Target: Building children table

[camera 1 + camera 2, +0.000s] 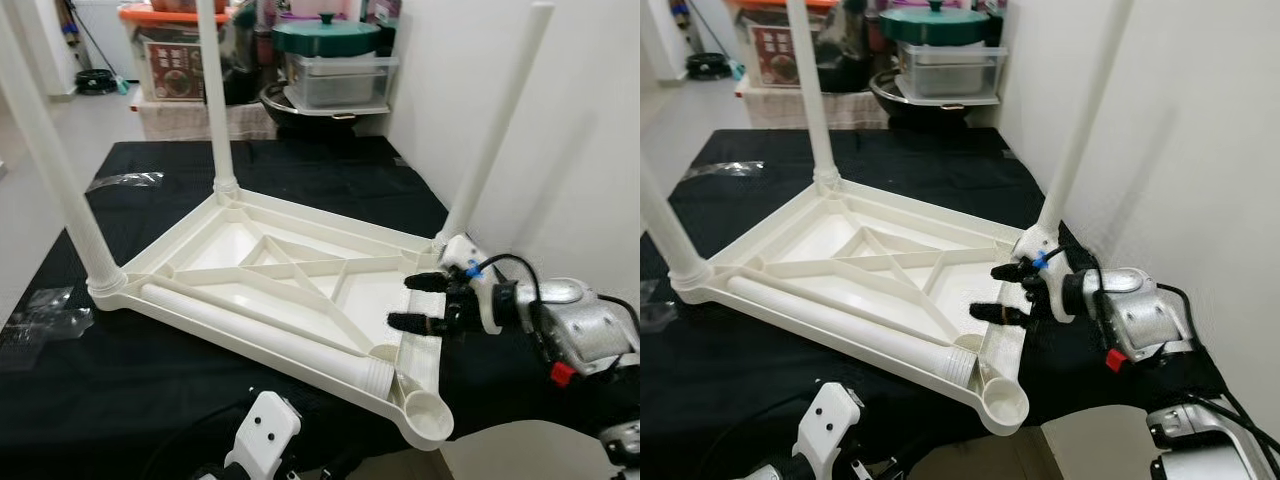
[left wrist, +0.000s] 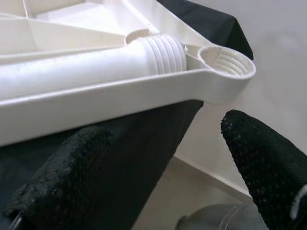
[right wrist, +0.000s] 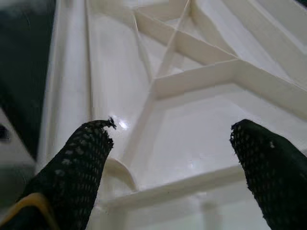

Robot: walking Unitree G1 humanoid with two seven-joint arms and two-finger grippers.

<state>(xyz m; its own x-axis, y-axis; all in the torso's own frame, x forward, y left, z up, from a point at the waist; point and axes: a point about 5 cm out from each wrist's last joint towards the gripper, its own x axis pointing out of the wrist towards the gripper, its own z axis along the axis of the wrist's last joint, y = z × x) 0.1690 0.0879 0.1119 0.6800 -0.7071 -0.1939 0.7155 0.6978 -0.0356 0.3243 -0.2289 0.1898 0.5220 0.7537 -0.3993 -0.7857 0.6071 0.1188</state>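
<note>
One loose leg [image 1: 255, 322] lies in the upturned tabletop [image 1: 300, 270]; the spread right hand [image 1: 427, 301] could nudge it away from the empty socket [image 1: 432, 412].

Your one printed item: label on the box [image 1: 175, 62] at 11 o'clock, behind the table top [image 1: 250, 240]; characters too small and blurred to read.

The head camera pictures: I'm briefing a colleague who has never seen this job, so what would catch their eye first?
An upside-down white table top lies on a black cloth, with three legs standing up from its corners. A fourth leg lies loose along the near edge, its threaded end beside the empty corner socket. The right gripper, open, hovers over the table's right edge.
</note>
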